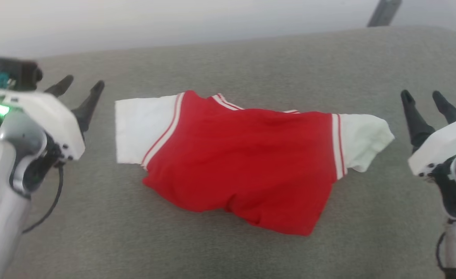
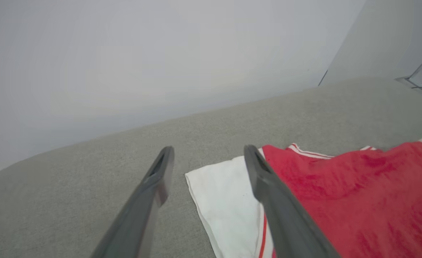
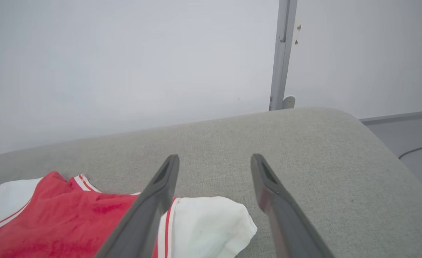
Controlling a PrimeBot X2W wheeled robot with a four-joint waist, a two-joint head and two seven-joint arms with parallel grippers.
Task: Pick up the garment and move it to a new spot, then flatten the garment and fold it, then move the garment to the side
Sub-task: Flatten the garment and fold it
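Observation:
The garment lies spread on the grey cushion, plain red side up, a white sleeve at each end and striped trim along the shoulders; its lower hem is bunched and no number shows. My left gripper hovers open just left of the left sleeve, holding nothing. My right gripper stands open just right of the crumpled right sleeve, also holding nothing. Both grippers are apart from the cloth.
The grey fabric cushion stretches wide around the shirt, with a rounded far edge against a pale wall. A grey post rises behind the cushion at the right, and bare floor lies beyond the right end.

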